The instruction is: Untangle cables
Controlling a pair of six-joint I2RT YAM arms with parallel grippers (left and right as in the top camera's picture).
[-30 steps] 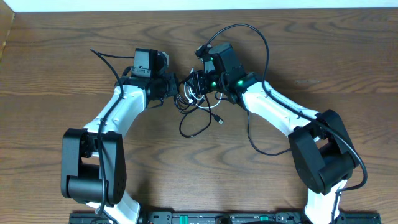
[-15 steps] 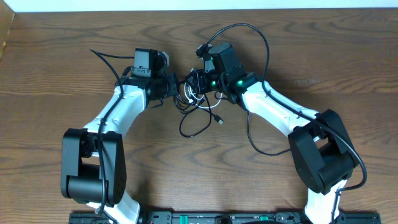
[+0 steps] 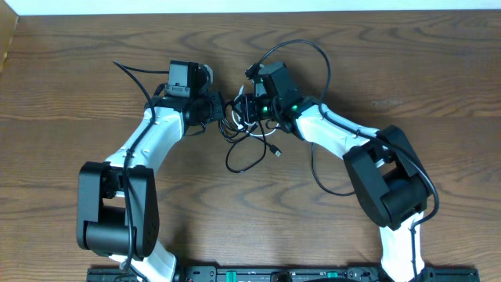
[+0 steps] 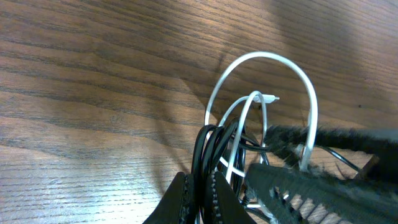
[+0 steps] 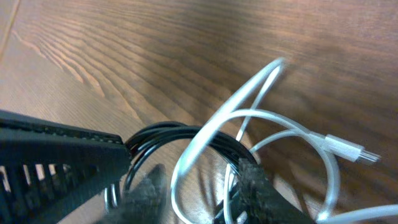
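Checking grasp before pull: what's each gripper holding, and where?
Left gripper pinches the black cable at its bunched loops. Right gripper straddles the white cable; hold unclear.

The white-and-black right arm [image 3: 337,135] has swung to the left. Its large black joint housing [image 3: 387,178], earlier close to the right side of the worktop, now sits further left and slightly farther back. The right tool [image 3: 249,108] has turned and edged left, deeper into the tangle of thin black and white cables [image 3: 249,129]. The thick black wire [image 3: 301,41] arching over that wrist has drawn in leftward.
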